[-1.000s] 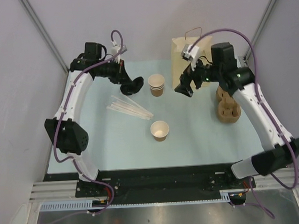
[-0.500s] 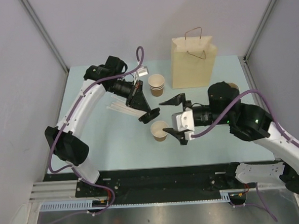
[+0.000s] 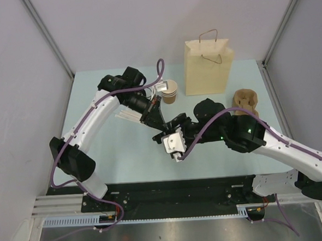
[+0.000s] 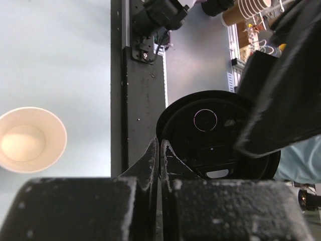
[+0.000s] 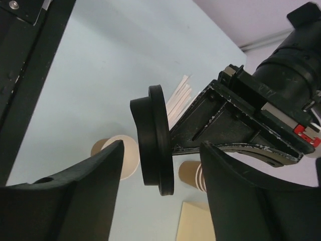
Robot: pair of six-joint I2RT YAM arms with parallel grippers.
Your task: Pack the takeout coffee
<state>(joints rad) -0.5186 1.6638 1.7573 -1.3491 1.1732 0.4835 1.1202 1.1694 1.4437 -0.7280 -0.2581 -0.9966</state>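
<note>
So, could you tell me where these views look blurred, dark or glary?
Top external view: even, soft light, dull glare on the brushed metal strip at the near edge. Left wrist view: a finger of the right gripper blurs, while the round black plastic lid looks sharp. Right wrist view: fingers of the right gripper are dark silhouettes.

The left arm and right arm have white shells, black joints and looping purple cables.

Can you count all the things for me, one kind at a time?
Paper bag: 1
Black lid: 1
Loose open cup: 1
Stack of cups: 1
Bundle of straws: 1
Cardboard cup carrier: 1
Total: 6
</note>
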